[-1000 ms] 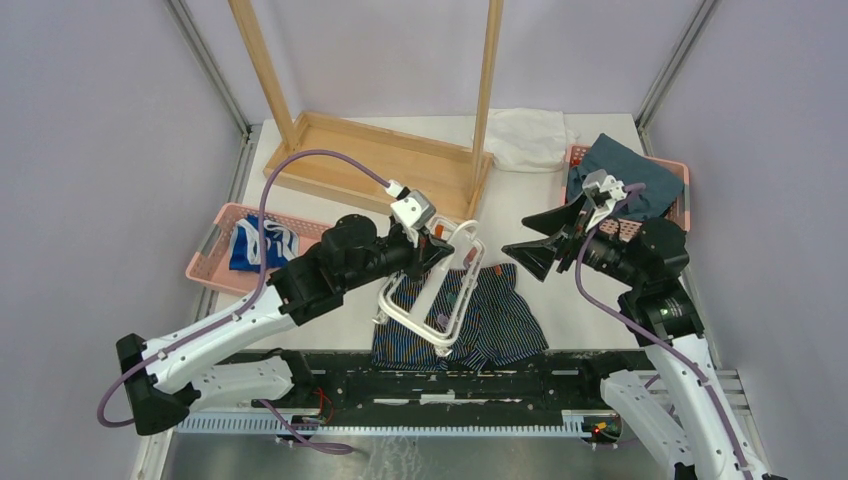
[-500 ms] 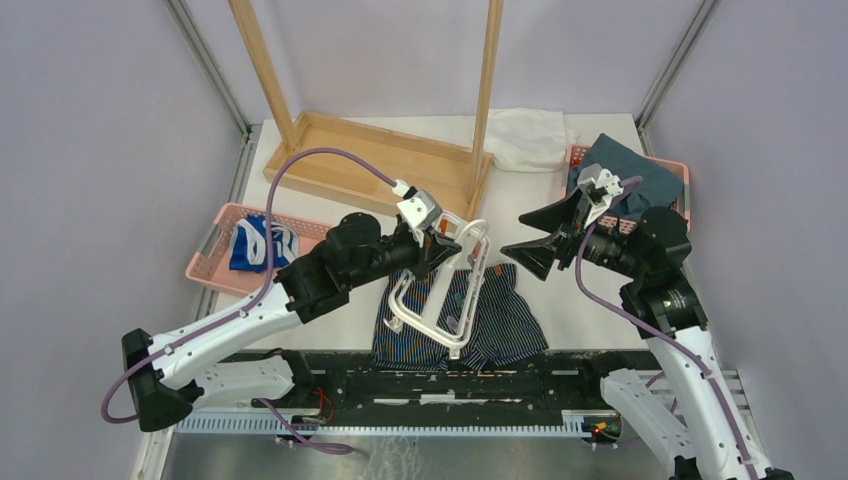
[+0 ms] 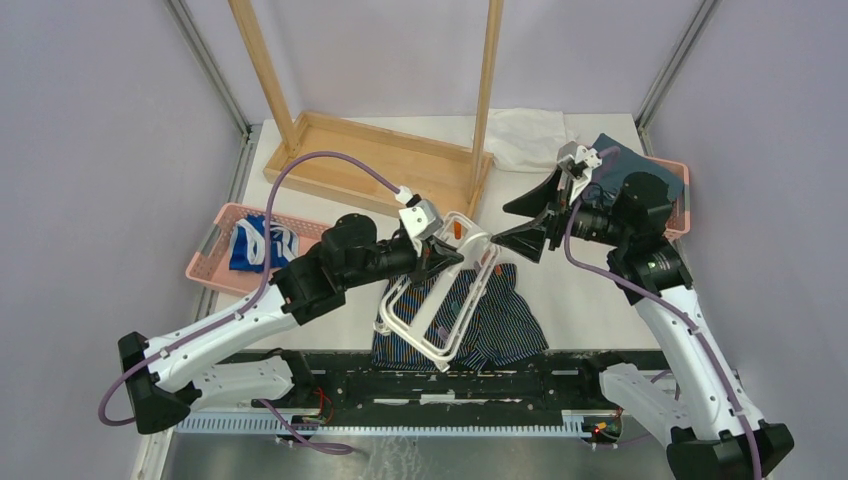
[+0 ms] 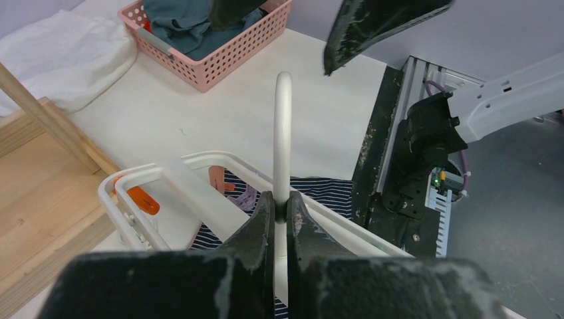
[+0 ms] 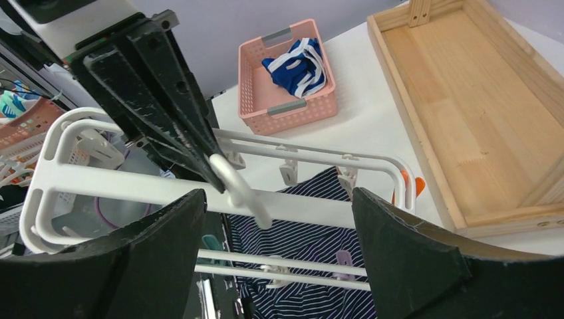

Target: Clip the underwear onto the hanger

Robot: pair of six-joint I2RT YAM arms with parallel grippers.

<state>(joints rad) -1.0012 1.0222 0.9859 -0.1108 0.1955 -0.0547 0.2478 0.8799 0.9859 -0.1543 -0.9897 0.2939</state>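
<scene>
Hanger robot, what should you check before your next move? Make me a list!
1. Left gripper shut on the hook of the hanger: ok.
2. Right gripper open, jaws facing the hook: ok.
3. Hanger held level: not ok, it tilts.
4. Underwear lying on the table beneath the hanger: ok.
5. Underwear clipped: not ok, no clip grips it yet.
6. Clips hanging free and untangled: cannot tell.
</scene>
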